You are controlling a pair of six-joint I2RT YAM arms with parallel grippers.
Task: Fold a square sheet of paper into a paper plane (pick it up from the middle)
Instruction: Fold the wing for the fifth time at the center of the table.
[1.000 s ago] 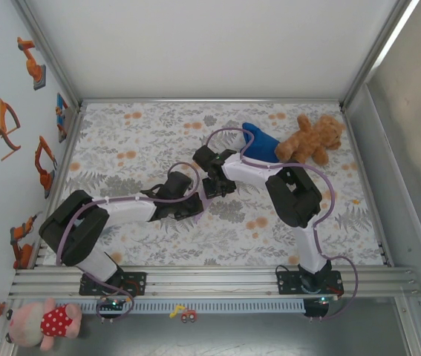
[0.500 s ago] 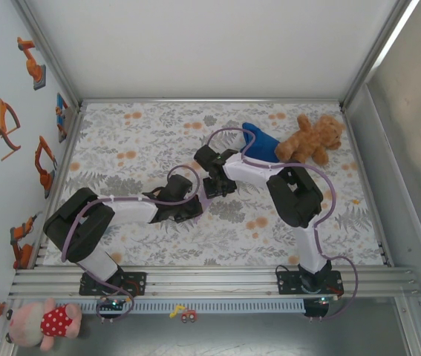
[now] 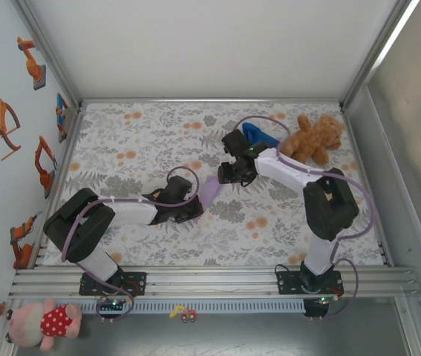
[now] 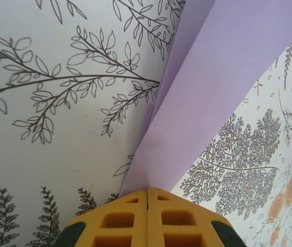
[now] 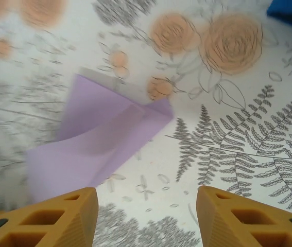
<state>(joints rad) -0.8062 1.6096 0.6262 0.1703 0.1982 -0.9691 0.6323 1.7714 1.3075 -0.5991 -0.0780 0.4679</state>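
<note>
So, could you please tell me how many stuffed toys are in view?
2. A brown teddy bear lies at the table's far right, next to the blue cloth; a pink plush toy sits off the table, beyond its near-left corner. More could be hidden.

The lavender paper (image 3: 210, 191) (folded, layers overlapping) lies central on the floral mat (image 3: 121, 133)

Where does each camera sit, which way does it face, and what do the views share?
Top external: above and behind the arms, looking down on the table; both arms, left gripper and right gripper show.
Left wrist: on the left arm, looking along its shut gripper at the purple paper it pinches.
Right wrist: on the right arm, looking down past its open gripper at that paper.
Shared: all see the paper.
</note>
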